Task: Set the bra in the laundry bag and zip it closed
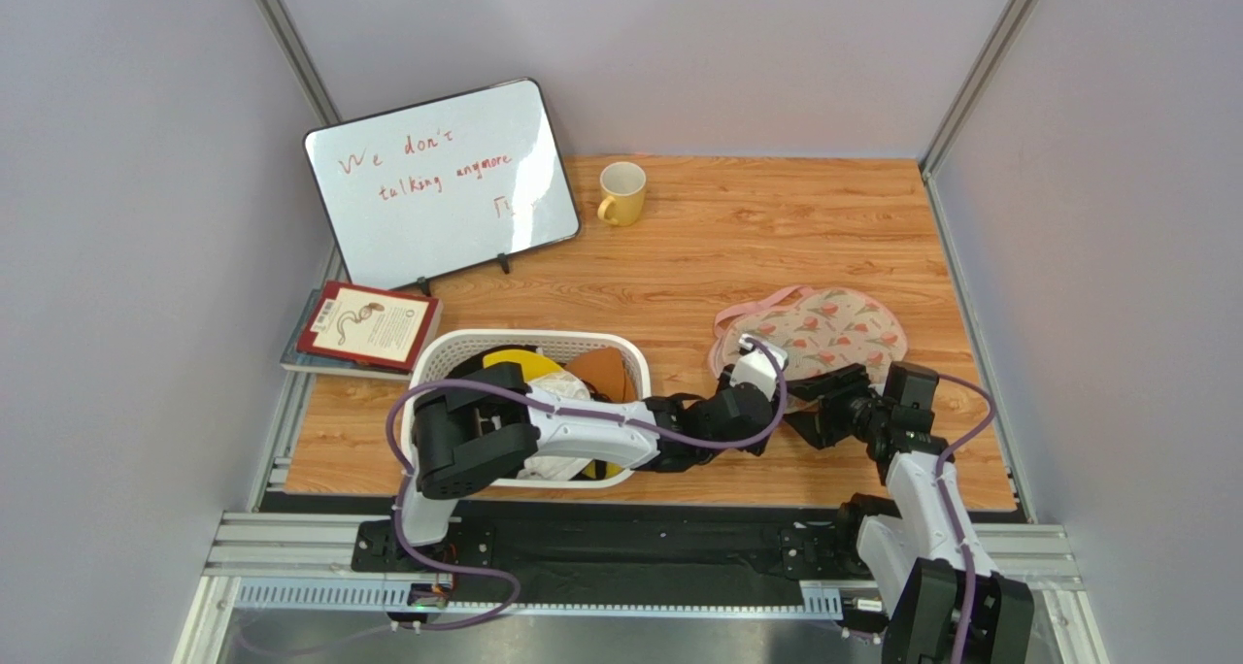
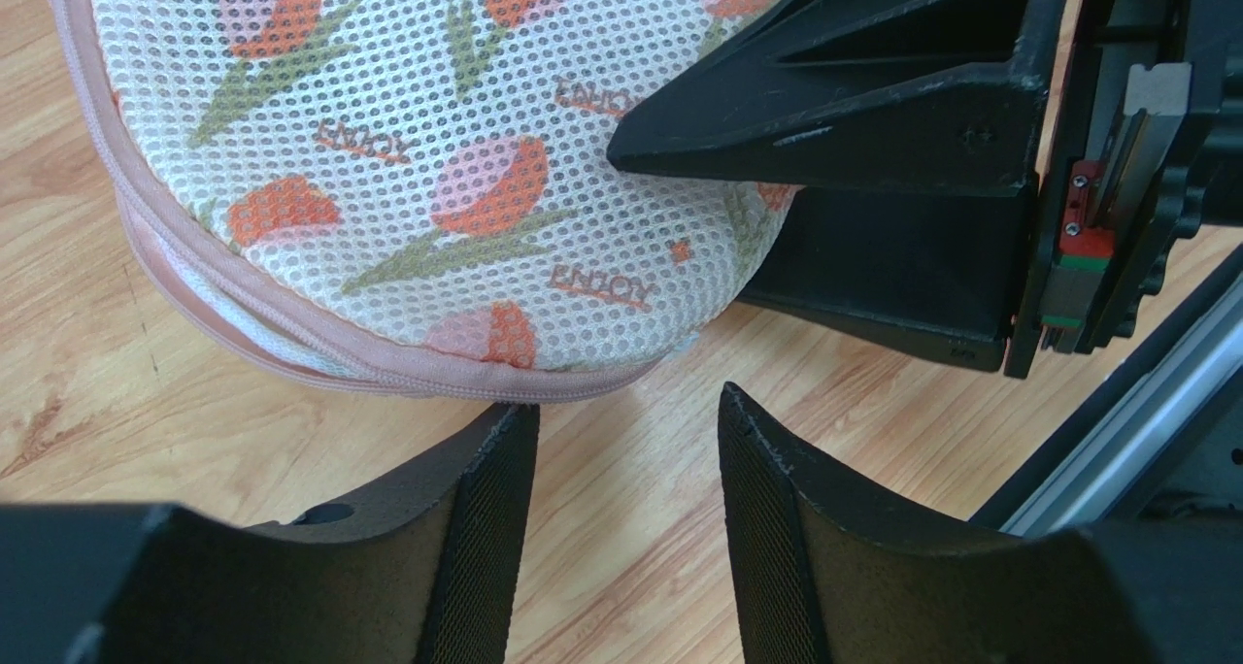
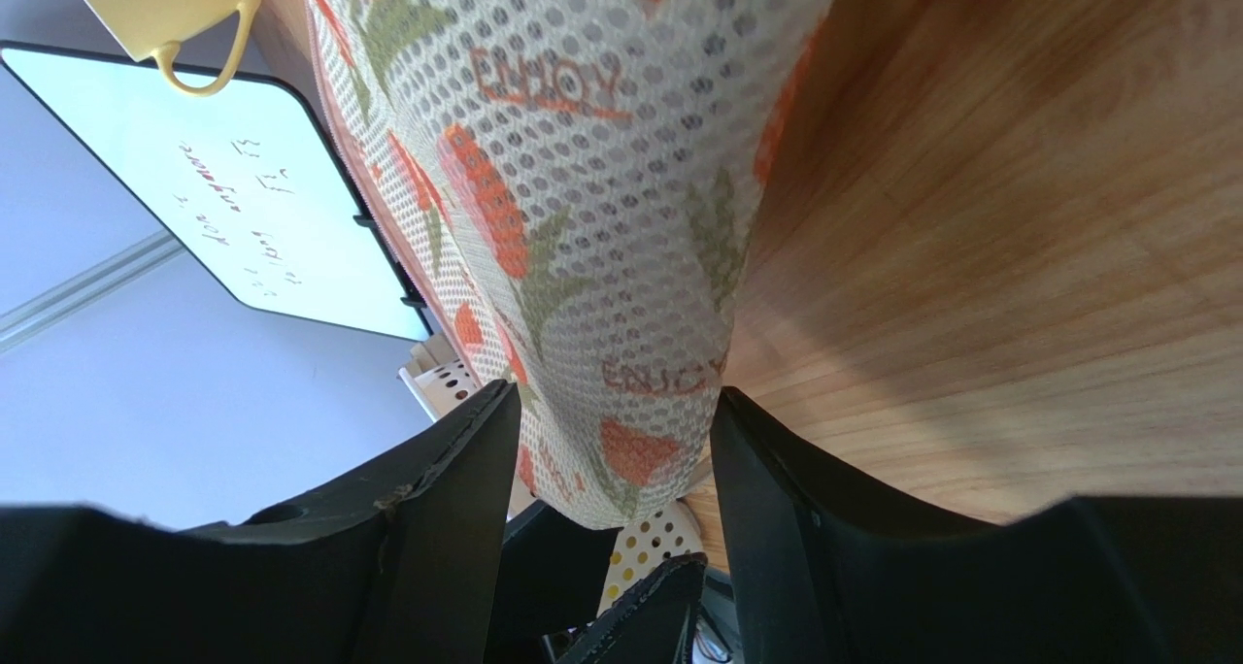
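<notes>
Finds the laundry bag (image 1: 811,329) lying flat on the table (image 1: 701,242), rounded and somewhat domed. Locates both arms at the bag's near edge, one on either side.

Records the left gripper (image 2: 622,428) with fingers apart, hovering just off the bag's near rim and holding nothing — only bare wood in the gap. Records the right gripper (image 3: 613,402) likewise spread, straddling the bag's near-right edge: one finger over the mesh top, the other low beside the rim. Appears to touch the fabric, though no view settles it.

Judges the placement deliberate — right arm set to brace the bag, left arm lined up on the pink zip edging (image 2: 277,322) to work the closure. Sees no slider or pull in any view. Finds the zip edging shut along the stretch visible from the left wrist.

Does not find the bra anywhere in view: not on the table beside the bag, not identifiable among the yellow, white and brown cloth in the basket (image 1: 438,356) left of the bag. Cannot tell whether the bra is inside the bag; notes only the bag's fullness. Rates the zip step as in hand, completion unproven.
</notes>
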{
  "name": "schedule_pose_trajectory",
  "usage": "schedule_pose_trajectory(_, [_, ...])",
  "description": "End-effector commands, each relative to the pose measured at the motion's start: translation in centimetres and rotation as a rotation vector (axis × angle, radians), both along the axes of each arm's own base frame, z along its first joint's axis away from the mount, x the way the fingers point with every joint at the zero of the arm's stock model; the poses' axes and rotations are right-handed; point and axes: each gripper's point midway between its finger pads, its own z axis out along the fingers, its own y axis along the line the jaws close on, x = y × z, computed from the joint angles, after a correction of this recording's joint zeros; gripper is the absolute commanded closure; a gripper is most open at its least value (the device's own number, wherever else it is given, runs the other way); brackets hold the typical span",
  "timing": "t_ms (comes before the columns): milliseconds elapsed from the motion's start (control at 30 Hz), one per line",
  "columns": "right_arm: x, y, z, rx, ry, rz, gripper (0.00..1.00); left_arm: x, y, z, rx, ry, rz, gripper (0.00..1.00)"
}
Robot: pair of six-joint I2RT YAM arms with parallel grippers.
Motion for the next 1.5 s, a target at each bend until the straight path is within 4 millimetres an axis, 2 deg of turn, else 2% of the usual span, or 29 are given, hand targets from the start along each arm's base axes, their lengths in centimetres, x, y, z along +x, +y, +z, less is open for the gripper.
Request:
schedule_pose_trajectory(0, [0.8,-0.1,1.6,0.030,-0.012,-0.035,0.44,0.2,-1.7,1.6,-0.058,-0.035,0.025,0.45])
schedule_pose_trajectory(100, [0.9,-0.2,1.7,0.036,-0.011,-0.043,0.44,-0.5,-1.9,1.2,-0.060,-0.051,0.017,0.46])
schedule_pose_trajectory(167, [0.9,-0.2,1.6,0.035,-0.009,-0.048,0.44,-0.7,-1.8,0.8,-0.054,-0.055,0.020,0.52])
schedule_pose_trajectory(300, [0.9,-0.3,1.4,0.024,-0.006,-0.047,0.44,-0.7,-1.5,0.5,-0.071,-0.041,0.050,0.55])
schedule_pose_trajectory(433, [0.6,-0.6,0.8,-0.012,0.011,-0.041,0.44,-0.5,-1.0,1.8,-0.091,-0.049,0.062,0.52])
schedule_pose_trajectory(467, [0.6,-0.8,0.6,-0.032,0.006,-0.041,0.44,-0.5,-0.5,1.5,-0.056,-0.043,0.066,0.49])
schedule_pose_trajectory(600, [0.6,-1.1,0.7,-0.061,-0.002,-0.040,0.44,-0.8,0.1,2.5,-0.082,0.052,0.102,0.41])
schedule_pose_trajectory(633, [0.6,-1.1,0.7,-0.063,-0.002,-0.040,0.44,-1.1,0.4,2.3,-0.108,0.105,0.141,0.34])
schedule_pose_trajectory(667, [0.6,-1.1,0.8,-0.064,-0.009,-0.036,0.44,-1.1,1.2,1.9,-0.094,0.129,0.168,0.32])
schedule_pose_trajectory(700, [0.7,-1.1,0.9,-0.068,-0.014,-0.033,0.44,-1.0,1.5,2.8,-0.122,0.142,0.182,0.23])
schedule_pose_trajectory(733, [0.8,-1.2,1.0,-0.069,-0.017,-0.033,0.44,-1.1,2.2,2.2,-0.134,0.175,0.215,0.02])
schedule_pose_trajectory(767, [0.8,-1.2,1.0,-0.070,-0.017,-0.034,0.44,-1.0,2.5,2.4,-0.150,0.193,0.228,0.00])
schedule_pose_trajectory(800, [0.8,-1.2,1.1,-0.072,-0.021,-0.033,0.44,-0.2,3.0,2.9,-0.177,0.211,0.249,0.00])
schedule_pose_trajectory(867, [0.8,-1.1,1.1,-0.067,-0.019,-0.031,0.44,-0.2,3.1,2.5,-0.202,0.284,0.243,0.00])
schedule_pose_trajectory(900, [0.9,-1.1,1.1,-0.066,-0.020,-0.030,0.44,1.1,3.6,2.3,-0.209,0.308,0.266,0.00])
schedule_pose_trajectory(933, [0.9,-1.1,1.2,-0.065,-0.021,-0.029,0.44,0.7,3.1,2.3,-0.219,0.358,0.231,0.01])
schedule_pose_trajectory(1000, [1.0,-1.1,1.4,-0.065,-0.025,-0.028,0.44,1.1,2.8,1.7,-0.225,0.414,0.235,0.03])
schedule_pose_trajectory(1033, [1.0,-1.1,1.4,-0.065,-0.025,-0.028,0.44,1.3,2.5,2.1,-0.237,0.432,0.226,0.05])
schedule_pose_trajectory(1267, [1.2,-1.2,1.4,-0.065,-0.024,-0.030,0.43,2.3,1.8,1.8,-0.276,0.483,0.244,0.08])
schedule_pose_trajectory(1400, [1.1,-1.1,1.2,-0.062,-0.019,-0.023,0.43,3.5,1.6,1.3,-0.279,0.475,0.246,0.15])
schedule_pose_trajectory(1467, [1.0,-1.0,1.1,-0.058,-0.018,-0.018,0.43,4.1,1.6,1.1,-0.281,0.469,0.239,0.23])
